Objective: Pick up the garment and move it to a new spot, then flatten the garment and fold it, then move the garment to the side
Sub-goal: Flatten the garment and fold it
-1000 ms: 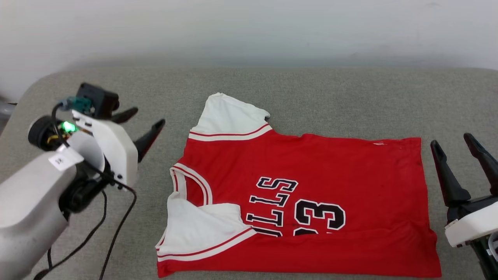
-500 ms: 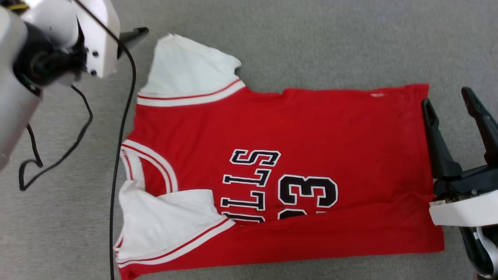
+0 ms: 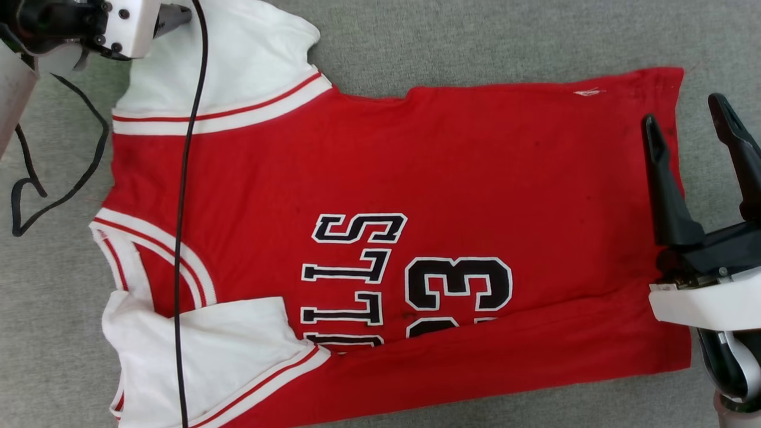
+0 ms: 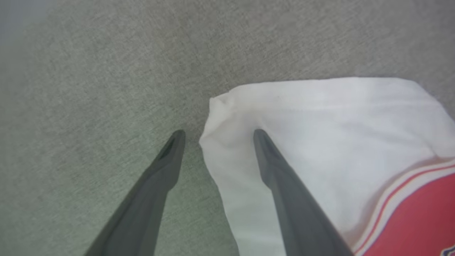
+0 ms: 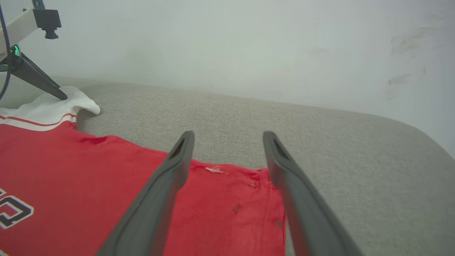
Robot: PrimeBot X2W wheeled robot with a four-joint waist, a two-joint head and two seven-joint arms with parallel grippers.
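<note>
The red jersey [image 3: 475, 178] lies spread flat, collar to the left, hem to the right, with black "33" lettering; its near white sleeve [image 3: 202, 351] is folded over the chest. My left gripper [image 4: 218, 133] is open astride the far sleeve's [image 4: 320, 142] outer corner, one finger over white cloth, the other over the grey surface. My right gripper [image 3: 684, 113] stands open at the hem's far corner [image 5: 256, 177], its left finger [image 3: 660, 178] over the red cloth. Nothing is held by either one.
The jersey rests on a grey fabric-covered surface [image 3: 475, 35] that meets a white wall [image 5: 249, 53] at the back and rounds off at the right [image 5: 426, 149]. A black cable [image 3: 184, 238] from my left arm hangs across the jersey's collar side.
The camera has tipped down and closer. My left gripper went from beside the jersey to the far sleeve's corner. My right gripper shifted from beside the hem to over its edge.
</note>
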